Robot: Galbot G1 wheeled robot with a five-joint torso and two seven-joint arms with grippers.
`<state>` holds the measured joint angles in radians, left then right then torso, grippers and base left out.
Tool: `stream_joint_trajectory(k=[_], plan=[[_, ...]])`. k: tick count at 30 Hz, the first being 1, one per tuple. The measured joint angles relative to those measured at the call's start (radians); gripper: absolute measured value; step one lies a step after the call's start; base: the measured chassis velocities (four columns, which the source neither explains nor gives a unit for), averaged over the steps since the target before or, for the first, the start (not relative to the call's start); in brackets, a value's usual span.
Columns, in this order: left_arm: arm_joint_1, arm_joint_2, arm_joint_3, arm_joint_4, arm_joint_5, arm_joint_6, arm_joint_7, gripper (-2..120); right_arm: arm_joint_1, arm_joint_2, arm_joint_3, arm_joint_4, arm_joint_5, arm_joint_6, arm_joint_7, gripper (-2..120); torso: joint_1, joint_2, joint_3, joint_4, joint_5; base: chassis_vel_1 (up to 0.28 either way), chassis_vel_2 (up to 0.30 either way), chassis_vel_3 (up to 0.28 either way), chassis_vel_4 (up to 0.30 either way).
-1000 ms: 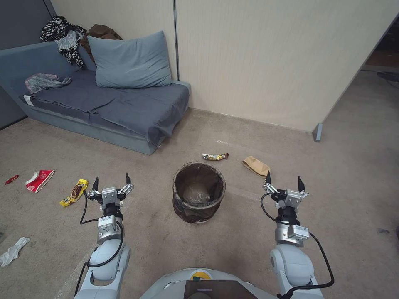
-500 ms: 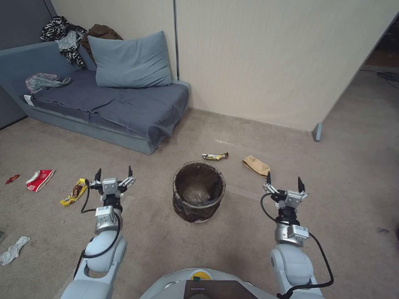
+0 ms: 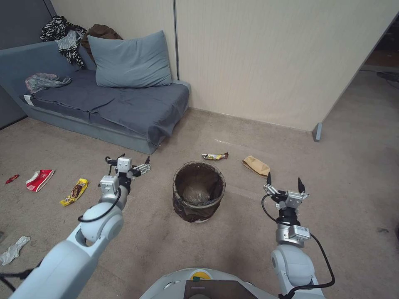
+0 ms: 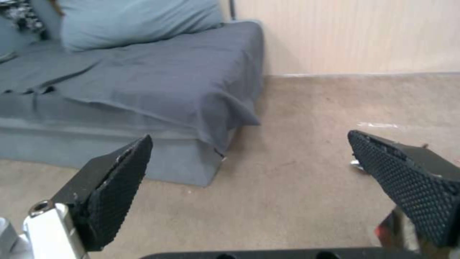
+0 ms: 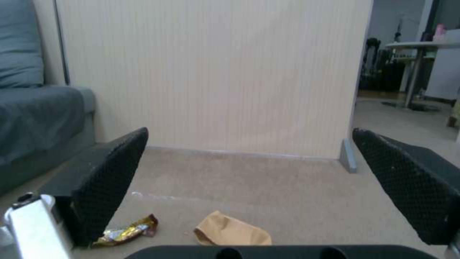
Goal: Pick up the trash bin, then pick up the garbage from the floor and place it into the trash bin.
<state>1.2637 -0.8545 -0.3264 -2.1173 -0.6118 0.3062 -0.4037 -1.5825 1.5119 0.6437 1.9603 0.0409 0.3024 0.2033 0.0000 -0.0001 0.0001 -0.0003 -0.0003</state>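
The trash bin (image 3: 198,191), a small round bucket lined with a dark bag, stands upright on the carpet between my two arms. My left gripper (image 3: 132,162) is open just left of the bin's rim, not touching it; its wrist view shows black padded fingers (image 4: 120,183) spread over bare carpet. My right gripper (image 3: 284,182) is open and hangs to the bin's right. Garbage lies around: a gold wrapper (image 3: 215,156) and a brown paper bag (image 3: 255,165) behind the bin, and a yellow snack wrapper (image 3: 75,192), a red-and-white wrapper (image 3: 39,179) and a white tissue (image 3: 13,250) to the left.
A blue-grey sofa (image 3: 104,104) with a pillow (image 3: 131,62), clothes and a grey plastic bag (image 3: 43,81) fills the back left. A beige partition wall (image 3: 270,62) ends at a grey foot (image 3: 318,132). Open carpet lies to the right.
My left arm has reached forward and to the right, bringing its gripper up beside the bin's left rim, with the wrist turned. The right arm and the bin have stayed put.
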Motion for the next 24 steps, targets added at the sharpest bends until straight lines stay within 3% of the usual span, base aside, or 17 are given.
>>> stream_joint_trajectory(k=[7,11,24], plan=[[-0.073,0.09,0.06,-0.004,-0.128,0.062,-0.007,100,0.017,-0.008,-0.033,-0.021,0.004,-0.009,-0.001,100,0.0,0.0,0.0,0.0011,0.0003,0.0,0.0,0.0,0.0],[-0.153,0.133,0.131,0.021,-0.194,0.092,-0.006,100,0.013,-0.008,-0.041,-0.026,0.008,-0.009,-0.003,100,0.0,0.0,0.0,0.0003,0.0001,0.0,0.0,0.0,0.0],[-0.396,0.144,0.354,0.105,-0.322,0.184,-0.019,99,0.009,-0.004,-0.041,-0.03,0.015,-0.008,-0.005,100,0.0,0.0,0.0,0.0003,0.0003,0.0,0.0,0.0,0.0]])
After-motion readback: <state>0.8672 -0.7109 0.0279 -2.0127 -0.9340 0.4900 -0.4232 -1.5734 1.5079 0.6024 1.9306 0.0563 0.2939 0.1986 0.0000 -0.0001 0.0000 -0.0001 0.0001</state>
